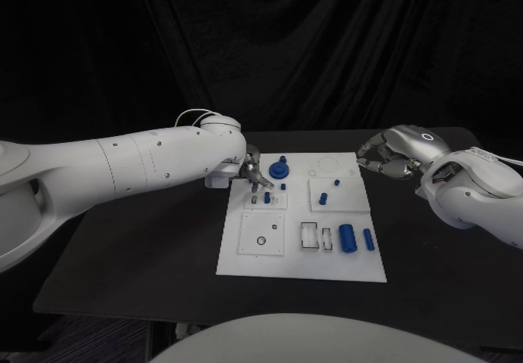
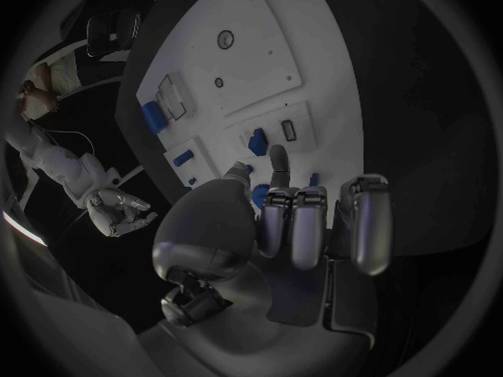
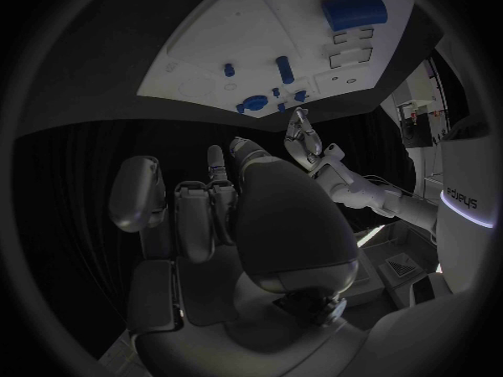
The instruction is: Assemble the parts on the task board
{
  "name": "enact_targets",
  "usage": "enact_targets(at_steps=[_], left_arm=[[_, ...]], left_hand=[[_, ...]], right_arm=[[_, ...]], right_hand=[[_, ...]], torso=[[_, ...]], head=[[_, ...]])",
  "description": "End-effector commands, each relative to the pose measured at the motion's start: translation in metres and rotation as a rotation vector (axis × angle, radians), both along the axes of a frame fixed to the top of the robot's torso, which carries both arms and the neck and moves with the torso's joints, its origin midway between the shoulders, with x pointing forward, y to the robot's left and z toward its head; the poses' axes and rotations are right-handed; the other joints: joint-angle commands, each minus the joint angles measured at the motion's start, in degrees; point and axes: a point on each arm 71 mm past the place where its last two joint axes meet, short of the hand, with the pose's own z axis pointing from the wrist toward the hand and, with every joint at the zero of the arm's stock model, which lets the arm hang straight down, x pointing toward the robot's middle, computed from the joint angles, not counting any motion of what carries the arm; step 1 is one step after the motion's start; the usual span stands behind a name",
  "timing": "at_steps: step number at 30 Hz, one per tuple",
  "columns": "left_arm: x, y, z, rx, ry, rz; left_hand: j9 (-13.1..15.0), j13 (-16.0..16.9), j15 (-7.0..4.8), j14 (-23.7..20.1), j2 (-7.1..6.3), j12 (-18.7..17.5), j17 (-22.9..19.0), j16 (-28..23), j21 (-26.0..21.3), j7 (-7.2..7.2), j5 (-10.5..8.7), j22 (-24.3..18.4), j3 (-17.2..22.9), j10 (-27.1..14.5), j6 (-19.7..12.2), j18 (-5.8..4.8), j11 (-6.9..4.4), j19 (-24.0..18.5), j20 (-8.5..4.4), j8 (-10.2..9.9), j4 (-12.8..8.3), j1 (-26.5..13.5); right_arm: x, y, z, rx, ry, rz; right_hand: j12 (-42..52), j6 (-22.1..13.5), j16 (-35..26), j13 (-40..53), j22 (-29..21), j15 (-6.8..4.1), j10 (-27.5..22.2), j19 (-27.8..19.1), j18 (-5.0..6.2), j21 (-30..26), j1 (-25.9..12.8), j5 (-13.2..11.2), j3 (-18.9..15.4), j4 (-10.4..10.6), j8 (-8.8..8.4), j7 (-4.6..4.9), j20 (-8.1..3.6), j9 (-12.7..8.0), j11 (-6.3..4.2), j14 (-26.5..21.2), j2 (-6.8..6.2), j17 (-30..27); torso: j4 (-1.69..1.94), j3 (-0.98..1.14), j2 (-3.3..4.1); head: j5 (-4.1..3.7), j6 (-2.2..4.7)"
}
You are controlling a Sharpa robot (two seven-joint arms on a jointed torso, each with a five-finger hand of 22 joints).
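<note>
Reaching: left hand [image 1: 253, 172] of the white left arm hovers over the far-left part of the white rectangular task board [image 1: 303, 261], fingertips down near a small blue peg [image 1: 267, 197] standing in a sub-plate.
L hand state: can't tell if it pinches anything; fingers are partly curled, thumb and 1 finger point at the peg area, contact not clear.
R hand: silver right hand [image 1: 389, 161] off the board's far-right corner, above the black table [image 1: 142, 257], fingers curled in, nothing seen in them.
Parts, far end: blue round gear-like piece [image 1: 279, 167] just beside L fingertips; 2 more small blue pegs [image 1: 323, 199] stand in the neighbouring sub-plate.
Parts, near end: large blue cylinder [image 1: 348, 237] and thinner blue rod [image 1: 369, 240] lie loose beside 2 rectangular slots [image 1: 310, 236].
Progress (est.): early; big pieces not yet seated.
Risk 1: fingertips crowd peg + gear, so a sideways drift could knock the peg over or nudge the gear off its seat.
Risk 2: peg is small and slick-looking; weak pinch = drop, rolls off board.
Risk 3: L arm hides part of its own hand from head view, so misalignment is easy.
</note>
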Motion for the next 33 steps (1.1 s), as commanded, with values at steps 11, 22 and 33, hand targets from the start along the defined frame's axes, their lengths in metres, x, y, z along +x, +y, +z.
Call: enact_targets(at_steps=[11,22,33], left_arm=[[0.001,-0.007,0.000,-0.028,-0.005,-0.005],[0.002,-0.013,-0.004,-0.032,-0.002,-0.014],[0.003,-0.015,-0.007,-0.029,0.004,-0.012]], left_hand=[[-0.75,14.98,0.30,6.16,0.56,-0.04,15.09,0.15,-0.34,-0.19,2.84,9.90,0.07,6.07,0.71,-0.06,0.30,0.02,0.25,-0.72,-0.51,0.73],[-1.42,14.98,0.28,6.16,0.58,-0.04,15.09,0.15,-0.64,-0.21,6.04,9.91,0.62,6.07,0.75,-0.01,0.29,-0.10,0.21,-1.24,-0.64,2.24],[-1.67,14.98,0.26,6.16,0.56,-0.04,15.09,0.15,-0.75,-0.24,7.33,9.92,1.05,6.07,0.81,0.01,0.26,-0.15,0.20,-1.41,-0.77,3.02]], right_arm=[[0.000,0.001,-0.001,-0.004,0.005,-0.010],[0.000,0.002,-0.001,-0.003,0.005,-0.009],[0.000,0.003,-0.001,-0.002,0.004,-0.007]], right_hand=[[-0.21,0.20,-0.21,6.09,8.57,-0.01,-0.43,-0.06,0.77,-0.36,-0.60,0.33,0.34,0.22,-0.26,0.05,0.06,-0.12,0.01,3.33,0.10,10.79],[-0.23,0.23,-0.19,6.07,8.56,-0.01,-0.46,-0.07,0.78,-0.42,-0.57,0.61,0.45,0.15,-0.27,0.03,0.06,-0.14,0.00,3.35,0.16,10.81],[-0.23,0.23,-0.19,6.07,8.56,-0.01,-0.46,-0.07,0.78,-0.42,-0.57,0.61,0.45,0.15,-0.27,0.03,0.06,-0.14,0.00,3.35,0.16,10.81]], torso=[[-0.01,0.03,-0.02],[0.01,0.02,-0.04],[-0.01,0.03,0.00]], head=[[-0.21,-0.01],[-0.47,-0.01],[-0.47,-0.01]])
